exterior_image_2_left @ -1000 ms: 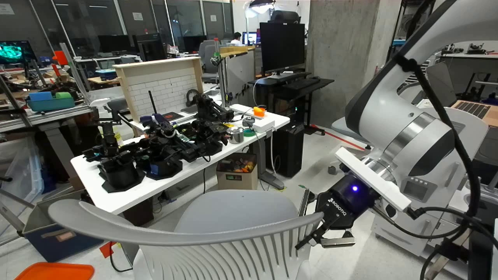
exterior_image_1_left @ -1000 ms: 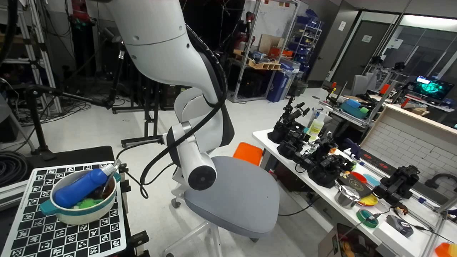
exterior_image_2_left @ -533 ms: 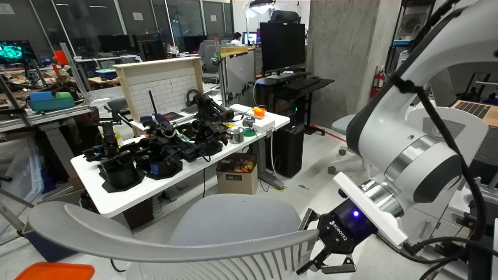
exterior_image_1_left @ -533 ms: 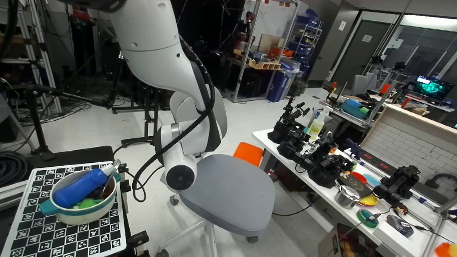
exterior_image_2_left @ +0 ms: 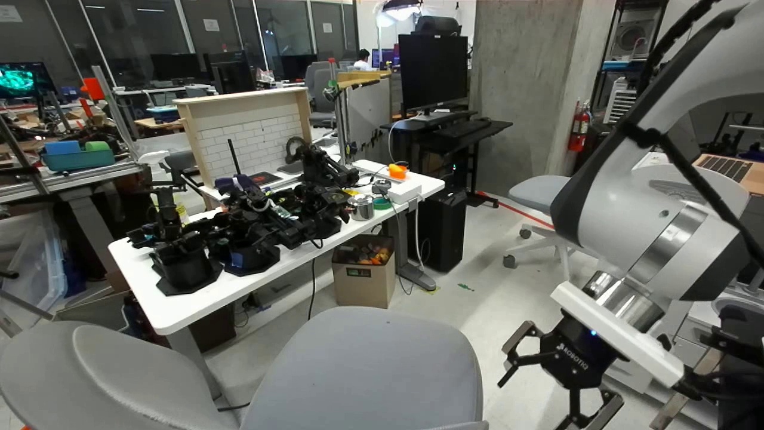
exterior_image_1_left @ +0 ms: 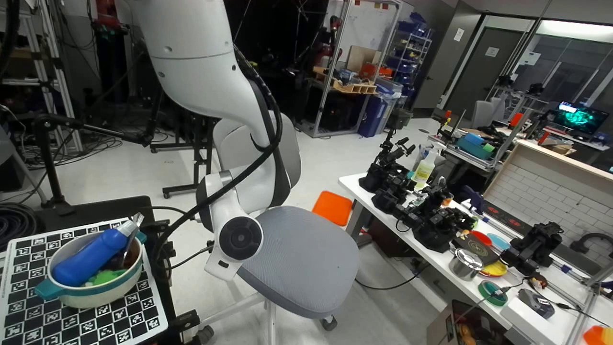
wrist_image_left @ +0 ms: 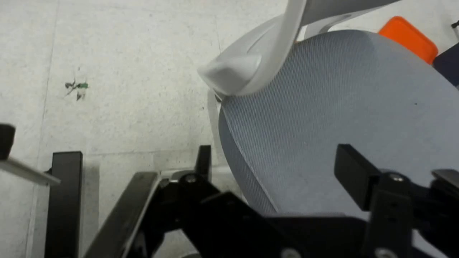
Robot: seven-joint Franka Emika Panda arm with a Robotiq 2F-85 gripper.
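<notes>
Grey-seated, the chair [exterior_image_2_left: 370,364] stands just beside the gripper [wrist_image_left: 275,166], whose fingers [wrist_image_left: 352,172] are spread apart, while a teal-rimmed pot [exterior_image_1_left: 107,295] on a chequered board [exterior_image_1_left: 103,327] holds a blue bottle [exterior_image_1_left: 88,258] and something green [exterior_image_1_left: 103,278], and a tan bin [exterior_image_2_left: 363,289] holds orange and yellow items [exterior_image_2_left: 379,257].

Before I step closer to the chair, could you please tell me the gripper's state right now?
Gripper: open, holding nothing; its fingers stand apart, with the grey chair seat beyond them in the wrist view.
</notes>
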